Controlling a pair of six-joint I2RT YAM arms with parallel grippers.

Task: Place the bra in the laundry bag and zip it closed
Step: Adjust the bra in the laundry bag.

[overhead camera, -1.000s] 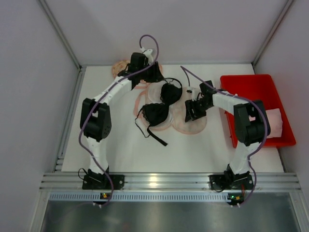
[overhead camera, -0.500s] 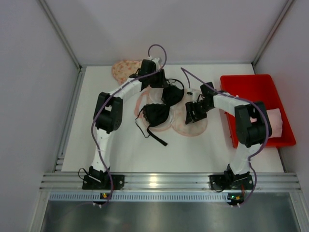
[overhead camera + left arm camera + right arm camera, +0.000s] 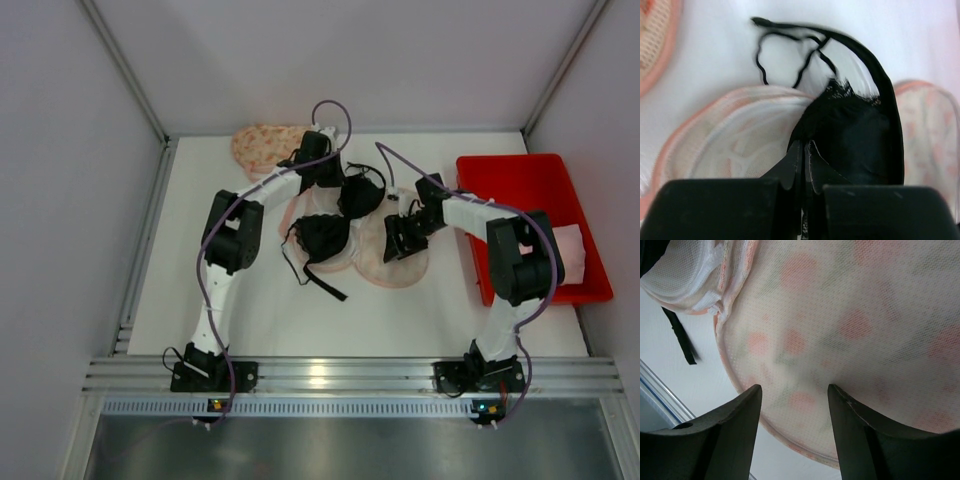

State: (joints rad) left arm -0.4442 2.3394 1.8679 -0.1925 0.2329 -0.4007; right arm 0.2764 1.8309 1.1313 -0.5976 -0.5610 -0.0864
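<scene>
While bra (image 3: 322, 236) lies draped over open laundry bag (image 3: 402, 262) at centre of surface (image 3: 250, 300), you are in loading step: bra not enclosed, bag unzipped. Your left gripper (image 3: 801, 167) at 12 o'clock of bra: jaws together, pinching far cup's edge by look of it. Your right gripper (image 3: 795, 390) at 3 o'clock: jaws apart, nothing held, over bag's mesh, contact unclear. Next move, likely: lift cup, gather strap (image 3: 325, 285) trailing toward 6 o'clock, feed all inside before zipping.

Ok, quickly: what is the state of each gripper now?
Left gripper: closed, fingers pinching the edge of the bra, it seems.
Right gripper: open over the laundry bag, holding nothing.
</scene>
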